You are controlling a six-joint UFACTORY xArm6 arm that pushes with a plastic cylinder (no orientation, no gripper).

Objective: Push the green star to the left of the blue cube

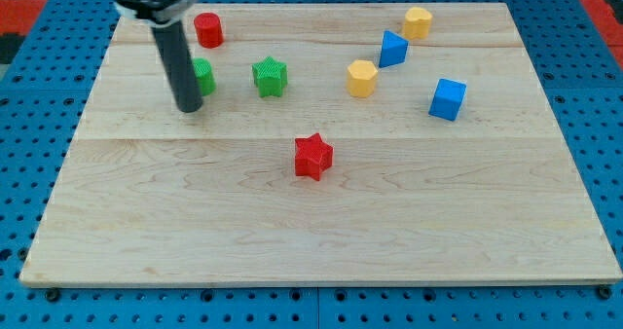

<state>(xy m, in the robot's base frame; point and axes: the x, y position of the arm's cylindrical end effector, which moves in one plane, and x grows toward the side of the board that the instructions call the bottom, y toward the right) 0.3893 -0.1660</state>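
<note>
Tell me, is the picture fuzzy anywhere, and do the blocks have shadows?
In the camera view, the blocks look sharp: the green star, the blue cube and the red star have crisp edges. Only the arm's top at the frame's upper edge looks slightly soft. Light is even; shadows are small and faint, and the wooden board shows no strong glare. My tip stands left of the green star.

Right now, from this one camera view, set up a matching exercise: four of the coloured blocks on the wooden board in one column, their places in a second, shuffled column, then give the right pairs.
Blocks:
1. green star-shaped block
2. blue cube block
3. red star-shaped block
4. red cylinder block

Places:
A. nearest the view's bottom, near the board's middle
B. farthest toward the view's right
C. near the view's top left corner
D. just to the view's right of the rod and the green block beside it

Pairs: 1-D, 2-B, 3-A, 4-C
</note>
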